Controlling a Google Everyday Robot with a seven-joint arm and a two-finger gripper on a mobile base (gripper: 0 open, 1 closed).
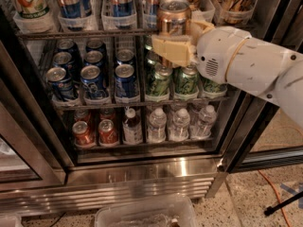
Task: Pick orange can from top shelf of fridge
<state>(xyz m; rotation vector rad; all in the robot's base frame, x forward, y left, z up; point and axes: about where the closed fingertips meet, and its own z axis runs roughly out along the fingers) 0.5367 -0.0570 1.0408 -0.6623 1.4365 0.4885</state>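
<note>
Orientation governs your next move: the orange can (173, 14) stands upright, pinched between the fingers of the gripper (182, 38), at the front edge of the fridge's (142, 174) top shelf (85, 33), so you withdraw outward with its long axis vertical.

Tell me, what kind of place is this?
Probably a shop or office break room. A big steel drinks fridge with a glass door holds rows of blue cans and water bottles. The gripper grips the orange can by the top shelf.
</note>
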